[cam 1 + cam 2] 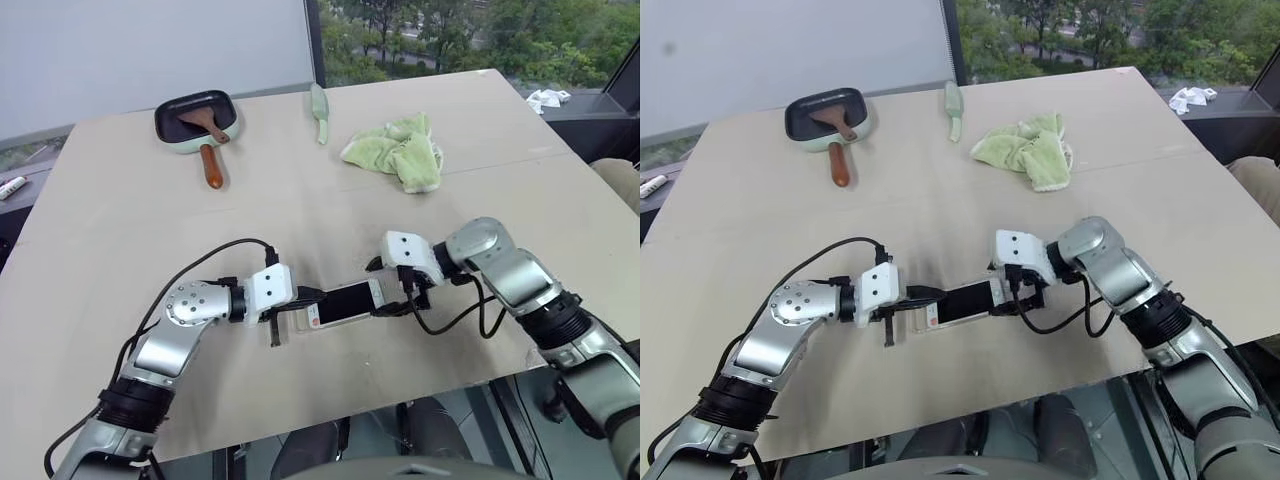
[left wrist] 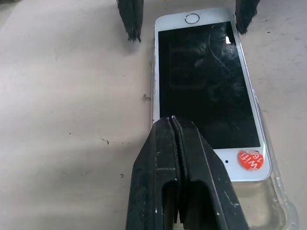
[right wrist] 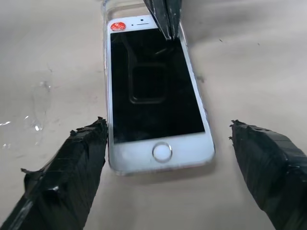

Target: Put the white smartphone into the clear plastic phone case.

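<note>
The flat white smartphone (image 2: pixel 206 91) lies partly in the clear plastic case (image 2: pixel 276 196); clenched left pincer (image 2: pixel 175 139) presses it, right pincer (image 3: pixel 165 163) released. Next, seat the home-button end.

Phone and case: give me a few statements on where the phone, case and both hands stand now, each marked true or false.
1. The white smartphone lies screen up. True.
2. The right hand is clamped shut on the phone. False: its fingers stand wide open on either side of the home-button end, apart from it.
3. The left hand is shut, its fingertips over the phone's end with the red sticker. True.
4. The clear plastic phone case sits far off beside the green cloth. False: it is at the phone, its rim showing past the sticker end.
5. The pan holds the phone. False: the pan is at the far side of the table.
</note>
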### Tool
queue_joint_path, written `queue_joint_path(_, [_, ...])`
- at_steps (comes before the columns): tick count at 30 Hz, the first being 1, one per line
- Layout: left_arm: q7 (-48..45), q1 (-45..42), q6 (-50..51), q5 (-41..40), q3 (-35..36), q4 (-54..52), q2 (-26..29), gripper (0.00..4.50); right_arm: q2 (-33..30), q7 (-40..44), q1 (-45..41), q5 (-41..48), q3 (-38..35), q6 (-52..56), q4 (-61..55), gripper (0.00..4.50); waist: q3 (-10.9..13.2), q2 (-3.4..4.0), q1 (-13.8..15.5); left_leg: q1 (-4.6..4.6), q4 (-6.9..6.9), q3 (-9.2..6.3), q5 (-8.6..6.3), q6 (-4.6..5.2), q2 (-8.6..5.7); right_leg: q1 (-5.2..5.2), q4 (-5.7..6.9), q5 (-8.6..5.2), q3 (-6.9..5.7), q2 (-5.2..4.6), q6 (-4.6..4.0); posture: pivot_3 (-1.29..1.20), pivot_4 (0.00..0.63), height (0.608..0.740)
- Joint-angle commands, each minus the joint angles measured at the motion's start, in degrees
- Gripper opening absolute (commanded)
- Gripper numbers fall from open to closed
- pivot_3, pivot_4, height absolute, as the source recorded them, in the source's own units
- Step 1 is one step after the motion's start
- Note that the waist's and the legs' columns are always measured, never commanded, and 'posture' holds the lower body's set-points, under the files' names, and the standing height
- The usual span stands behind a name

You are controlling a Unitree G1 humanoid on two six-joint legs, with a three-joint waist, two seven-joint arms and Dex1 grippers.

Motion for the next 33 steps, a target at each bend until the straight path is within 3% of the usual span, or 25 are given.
queue_joint_path(1, [-0.23,1.56,1.99,3.10,-3.04,1.94,0.24,0.00,-2.62,0.89,0.33,3.86,-4.29,2.39,-5.38,4.46,0.00,0.00,0.01,0.00,0.00,-0.01,0.00,0.00,0.00,0.00,0.00,0.00,0.00,0.00,0.00,0.00,0.150,0.740])
queue_joint_path(2, [-0.24,1.50,2.04,3.10,-3.06,1.91,0.21,0.00,-3.61,1.28,0.56,4.46,-4.82,2.74,-6.09,4.46,0.00,0.00,0.04,0.00,0.00,-0.01,0.00,0.00,0.00,0.00,0.00,0.00,0.00,0.00,0.00,0.00,0.150,0.740])
queue_joint_path(4, [0.05,1.50,2.51,2.82,-3.08,1.28,-0.19,0.00,-5.66,1.15,1.33,5.01,-5.85,2.99,-6.42,3.95,0.00,-0.01,0.12,0.00,0.00,-0.01,0.00,0.00,0.00,0.01,0.00,0.00,-0.01,-0.01,0.00,0.00,0.150,0.740])
queue_joint_path(6, [0.31,1.97,3.08,1.96,-2.84,-0.15,-0.71,0.00,-7.23,1.28,2.28,5.18,-5.72,2.87,-6.42,3.14,-0.01,-0.01,0.14,-0.01,0.00,-0.01,0.00,0.01,0.00,0.02,-0.02,0.00,-0.01,-0.02,0.00,0.00,0.150,0.740])
queue_joint_path(12, [2.01,2.37,7.60,-4.32,2.22,-5.85,-1.83,0.00,-7.94,1.02,3.76,4.36,-3.47,1.88,-6.56,0.06,0.01,-0.02,-0.08,-0.06,0.00,0.00,0.00,0.00,0.01,0.02,0.00,0.00,0.01,-0.01,0.00,0.00,0.150,0.740])
queue_joint_path(23, [1.23,11.37,11.37,-10.72,15.63,-8.88,5.58,0.00,-6.06,-0.78,4.13,1.71,-1.21,-3.50,-3.15,0.06,0.12,-0.08,0.00,-0.26,-0.02,0.00,0.00,0.00,0.04,-0.15,-0.10,0.00,-0.01,0.01,0.00,0.00,0.150,0.740])
queue_joint_path(33, [1.02,13.32,11.34,-8.49,11.49,-9.84,5.02,0.00,-5.24,-1.22,4.06,0.72,0.12,-4.44,-2.45,0.06,0.13,-0.06,-0.02,-0.26,-0.03,-0.01,0.00,0.00,0.04,-0.14,-0.10,0.00,-0.02,0.01,0.00,0.00,0.150,0.740])
